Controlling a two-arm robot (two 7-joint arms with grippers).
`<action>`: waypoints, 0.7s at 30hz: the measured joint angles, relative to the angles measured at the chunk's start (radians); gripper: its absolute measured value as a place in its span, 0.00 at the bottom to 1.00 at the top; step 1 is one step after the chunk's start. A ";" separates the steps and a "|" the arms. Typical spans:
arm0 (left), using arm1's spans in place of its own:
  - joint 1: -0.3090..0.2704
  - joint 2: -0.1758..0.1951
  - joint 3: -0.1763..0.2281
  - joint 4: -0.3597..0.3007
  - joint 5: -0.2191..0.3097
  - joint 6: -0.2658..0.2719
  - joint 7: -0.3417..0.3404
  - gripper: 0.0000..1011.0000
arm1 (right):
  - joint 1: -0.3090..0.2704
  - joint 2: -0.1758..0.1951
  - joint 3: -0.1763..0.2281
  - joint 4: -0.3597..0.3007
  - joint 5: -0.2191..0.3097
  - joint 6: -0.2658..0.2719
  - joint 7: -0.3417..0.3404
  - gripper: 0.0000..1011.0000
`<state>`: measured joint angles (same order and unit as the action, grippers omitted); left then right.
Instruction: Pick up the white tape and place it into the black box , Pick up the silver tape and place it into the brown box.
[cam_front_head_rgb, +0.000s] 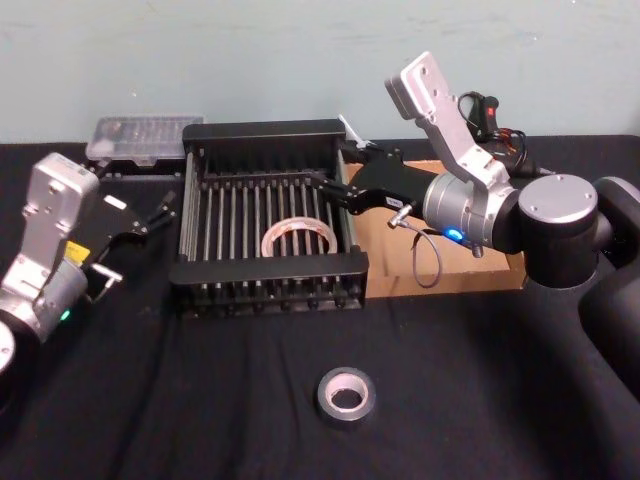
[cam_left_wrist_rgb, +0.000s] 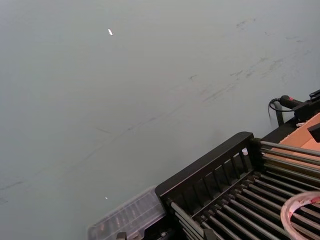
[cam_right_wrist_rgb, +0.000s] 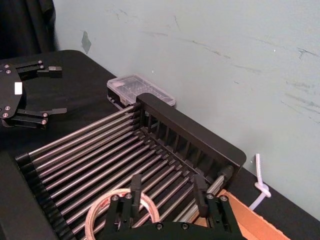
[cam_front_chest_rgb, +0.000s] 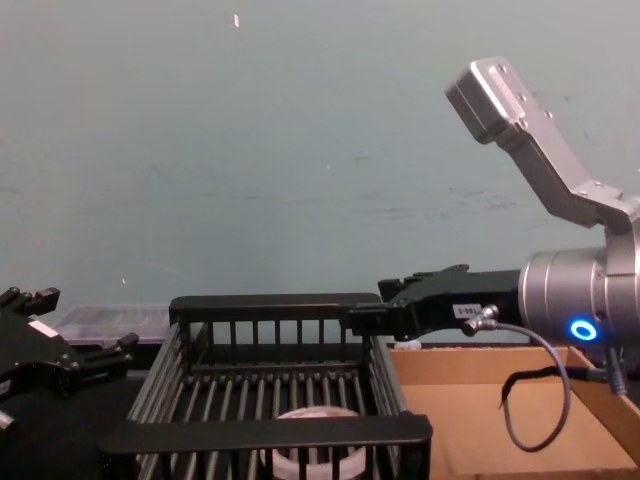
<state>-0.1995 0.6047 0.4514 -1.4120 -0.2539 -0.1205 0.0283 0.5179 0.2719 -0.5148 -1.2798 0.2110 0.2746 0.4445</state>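
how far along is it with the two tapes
About halfway. Done: the white tape lies on the slatted floor of the black box. In hand: nothing; the right gripper hangs open and empty over the box's right side, and the left gripper sits open left of the box. Left: the silver tape lies on the table in front, and the brown box holds no tape.

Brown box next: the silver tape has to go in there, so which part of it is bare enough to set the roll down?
The brown box has bare floor on its near side, toward the silver tape. Its side along the black box is crowded: the right hand reaches over that rim, open, above the white tape, its cable drooping over the cardboard.
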 joint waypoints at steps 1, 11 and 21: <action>0.000 0.000 0.000 0.000 0.000 0.000 0.000 0.99 | 0.000 0.000 0.000 0.000 0.000 0.000 0.000 0.66; 0.000 0.000 0.000 0.000 0.000 0.000 0.000 0.99 | 0.000 0.000 0.000 0.000 0.001 0.000 0.000 0.94; 0.000 0.000 0.000 0.000 0.000 0.000 0.000 0.99 | -0.003 0.001 0.001 -0.006 0.001 0.003 -0.002 0.99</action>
<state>-0.1995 0.6047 0.4514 -1.4120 -0.2539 -0.1206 0.0283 0.5153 0.2732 -0.5135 -1.2856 0.2119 0.2775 0.4428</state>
